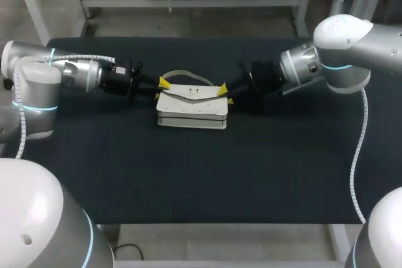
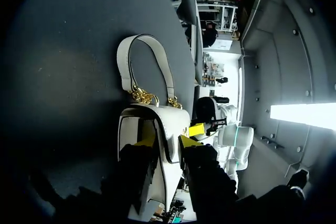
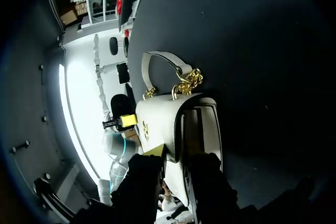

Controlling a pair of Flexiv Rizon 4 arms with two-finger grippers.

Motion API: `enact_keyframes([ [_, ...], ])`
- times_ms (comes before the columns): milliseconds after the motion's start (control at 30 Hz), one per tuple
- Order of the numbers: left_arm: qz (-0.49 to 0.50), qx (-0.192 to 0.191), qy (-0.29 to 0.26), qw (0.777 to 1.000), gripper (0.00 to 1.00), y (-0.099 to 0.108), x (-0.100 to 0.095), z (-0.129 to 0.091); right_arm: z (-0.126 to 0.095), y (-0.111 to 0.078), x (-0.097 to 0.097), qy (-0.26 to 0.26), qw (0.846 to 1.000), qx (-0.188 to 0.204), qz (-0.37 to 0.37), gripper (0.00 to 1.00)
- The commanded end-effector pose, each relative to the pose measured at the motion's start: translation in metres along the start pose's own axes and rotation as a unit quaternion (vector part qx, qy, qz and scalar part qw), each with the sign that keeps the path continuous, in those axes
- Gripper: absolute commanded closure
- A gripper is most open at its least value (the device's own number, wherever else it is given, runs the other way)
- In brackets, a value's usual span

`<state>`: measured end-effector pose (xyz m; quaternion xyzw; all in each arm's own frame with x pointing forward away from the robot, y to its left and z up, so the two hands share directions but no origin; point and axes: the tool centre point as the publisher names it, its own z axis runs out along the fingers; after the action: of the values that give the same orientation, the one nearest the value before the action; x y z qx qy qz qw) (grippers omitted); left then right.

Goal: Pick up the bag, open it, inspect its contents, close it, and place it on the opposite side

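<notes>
Two claws: the left gripper [image 1: 161, 90] and the right gripper [image 1: 225, 93], one at each end of the bag.
Bag: a white handbag [image 1: 191, 106] resting near the middle of the dark table [image 1: 188, 180], flap down, its handle [image 1: 188, 75] lying toward the far edge.
Left claw: clamped on the bag's left end, with a yellow tip on either side of the flap's edge.
Right claw: likewise gripping the right end, with the flap's side between its tips.
Step in hand: the set-down, by the look of it. The hold is kept, and the bag is not yet let go.
Next move: probably a release at both ends.
Risk: uneven pulling could tilt the bag or slip it free.
</notes>
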<state>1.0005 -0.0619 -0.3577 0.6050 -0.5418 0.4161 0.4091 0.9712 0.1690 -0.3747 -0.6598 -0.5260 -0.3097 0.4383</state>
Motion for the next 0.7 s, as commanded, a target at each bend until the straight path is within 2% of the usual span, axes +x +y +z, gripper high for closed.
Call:
enact_keyframes([
  [33, -0.001, -0.002, 0.001, 1.000, 1.00, 0.0003, -0.0011, 0.0026, 0.0009, 0.0001, -0.0018, 0.005, 1.000, -0.003, -0.003, 1.00],
  [333, 0.001, -0.002, -0.001, 1.000, 1.00, 0.0053, 0.0025, 0.0007, -0.0023, -0.0048, -0.0015, 0.012, 1.000, -0.013, -0.013, 1.00],
  [367, 0.003, -0.002, -0.001, 1.000, 0.82, 0.0059, 0.0035, 0.0006, -0.0028, -0.0054, -0.0009, 0.012, 1.000, -0.016, -0.013, 0.78],
  [400, 0.004, -0.002, 0.000, 1.000, 0.62, 0.0064, 0.0047, 0.0006, -0.0030, -0.0059, -0.0003, 0.012, 1.000, -0.017, -0.015, 0.60],
  [433, 0.005, -0.002, 0.000, 1.000, 0.55, 0.0067, 0.0054, 0.0007, -0.0032, -0.0063, 0.0003, 0.014, 1.000, -0.018, -0.017, 0.54],
  [500, 0.007, -0.002, 0.000, 1.000, 0.58, 0.0066, 0.0059, 0.0018, -0.0033, -0.0069, 0.0010, 0.016, 1.000, -0.021, -0.018, 0.51],
  [533, 0.007, -0.003, -0.001, 1.000, 0.84, 0.0057, 0.0049, 0.0033, -0.0030, -0.0070, 0.0013, 0.016, 0.999, -0.021, -0.018, 0.51],
  [567, 0.007, -0.003, -0.002, 1.000, 1.00, 0.0050, 0.0034, 0.0044, -0.0022, -0.0068, 0.0016, 0.017, 0.999, -0.021, -0.018, 0.52],
  [600, 0.006, -0.004, -0.003, 1.000, 1.00, 0.0044, 0.0019, 0.0051, -0.0013, -0.0067, 0.0016, 0.017, 0.999, -0.021, -0.018, 0.55],
  [633, 0.004, -0.006, -0.005, 1.000, 1.00, 0.0043, 0.0000, 0.0063, -0.0005, -0.0067, 0.0014, 0.017, 0.999, -0.021, -0.018, 0.65],
  [667, 0.003, -0.008, -0.006, 1.000, 1.00, 0.0045, -0.0015, 0.0075, 0.0002, -0.0067, 0.0010, 0.016, 1.000, -0.021, -0.017, 0.80],
  [700, 0.003, -0.010, -0.007, 1.000, 1.00, 0.0047, -0.0024, 0.0081, 0.0006, -0.0067, 0.0007, 0.016, 1.000, -0.020, -0.017, 0.87],
])
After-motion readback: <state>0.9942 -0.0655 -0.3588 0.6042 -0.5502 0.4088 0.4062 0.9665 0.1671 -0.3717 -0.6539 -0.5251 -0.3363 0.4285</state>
